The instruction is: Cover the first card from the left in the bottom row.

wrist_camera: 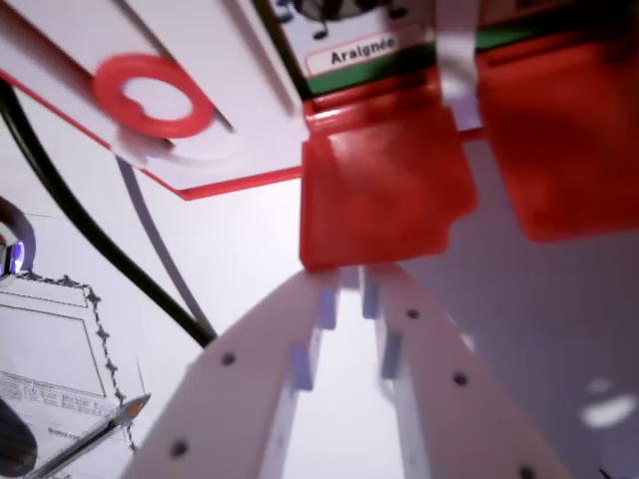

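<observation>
A red opaque square cover (384,190) lies in the middle of the wrist view, just below a card strip labelled "Araignée" (361,50). It hides whatever is under it. My gripper (349,289) reaches up from the bottom edge. Its two white fingers (270,369) stand a narrow gap apart, and their tips stop right at the cover's near edge. White surface shows through the gap and nothing sits between the fingers. A second red cover (564,140) lies to the wrist view's right, partly cut off by the frame.
A white board with a red border (240,185) carries a red ring (152,95) at the upper left. A black cable (90,225) runs diagonally down the left side. A printed sheet (50,349) with a pencil (95,429) lies at the lower left.
</observation>
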`<control>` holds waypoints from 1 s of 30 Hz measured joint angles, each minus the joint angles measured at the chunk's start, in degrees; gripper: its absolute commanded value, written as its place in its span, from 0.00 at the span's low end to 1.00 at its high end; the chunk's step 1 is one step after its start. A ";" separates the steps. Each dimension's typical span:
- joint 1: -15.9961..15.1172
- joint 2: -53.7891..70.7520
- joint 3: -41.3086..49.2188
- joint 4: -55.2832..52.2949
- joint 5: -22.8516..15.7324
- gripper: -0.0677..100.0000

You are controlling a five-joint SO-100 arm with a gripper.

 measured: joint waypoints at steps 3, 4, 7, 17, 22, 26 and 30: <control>0.00 -0.88 -0.35 -0.62 0.00 0.02; 0.00 -1.14 -0.35 -0.88 0.00 0.02; 0.00 -1.76 -0.35 -1.67 0.00 0.02; 1.76 -3.78 -4.31 -4.31 -1.23 0.02; 1.67 -3.87 -4.66 -5.89 -1.76 0.02; 2.55 -3.87 -4.66 -6.68 -1.85 0.02; 2.46 -4.31 -4.75 -7.47 -2.29 0.02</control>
